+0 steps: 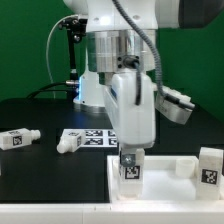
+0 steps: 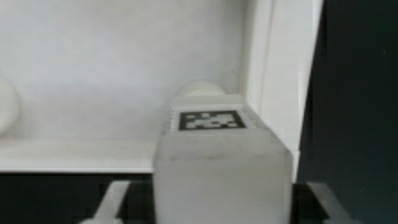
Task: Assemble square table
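Square table: white plastic raised-rim panel lies at 5 o'clock in exterior view. We see the two-finger gripper clamped on a short chunky white tagged leg, upright at panel's 9 o'clock end; contact w/ panel unclear. Second leg stands at 3 o'clock; third leg and fourth leg lie at 9 o'clock, w/ marker board near.
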Controlling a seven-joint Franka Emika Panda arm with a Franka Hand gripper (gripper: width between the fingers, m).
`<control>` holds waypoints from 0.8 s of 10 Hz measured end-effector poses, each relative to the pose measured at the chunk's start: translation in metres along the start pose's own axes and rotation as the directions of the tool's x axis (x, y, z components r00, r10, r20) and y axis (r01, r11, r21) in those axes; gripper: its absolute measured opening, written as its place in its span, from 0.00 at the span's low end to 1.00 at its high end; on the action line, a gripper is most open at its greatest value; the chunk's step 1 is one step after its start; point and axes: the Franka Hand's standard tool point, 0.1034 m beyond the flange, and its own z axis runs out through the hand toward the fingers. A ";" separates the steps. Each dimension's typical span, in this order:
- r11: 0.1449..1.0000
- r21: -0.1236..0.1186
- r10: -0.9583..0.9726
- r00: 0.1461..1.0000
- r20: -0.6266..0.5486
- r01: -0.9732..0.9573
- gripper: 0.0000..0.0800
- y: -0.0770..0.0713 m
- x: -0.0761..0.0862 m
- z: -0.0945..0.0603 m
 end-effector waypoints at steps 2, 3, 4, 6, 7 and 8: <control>0.998 -0.001 0.069 0.998 0.000 -0.069 0.36 0.000 0.000 0.000; 1.000 -0.001 0.021 1.000 0.000 -0.021 0.47 0.000 0.000 0.000; 1.000 -0.002 -0.022 1.000 -0.003 0.022 0.47 0.000 0.000 0.001; 0.938 -0.005 -0.348 0.938 -0.006 0.347 0.78 0.001 -0.011 0.000; 0.881 -0.006 -0.474 0.881 -0.006 0.474 0.78 0.002 -0.013 -0.001; 0.859 -0.008 -0.512 0.859 -0.005 0.512 0.81 0.003 -0.011 0.000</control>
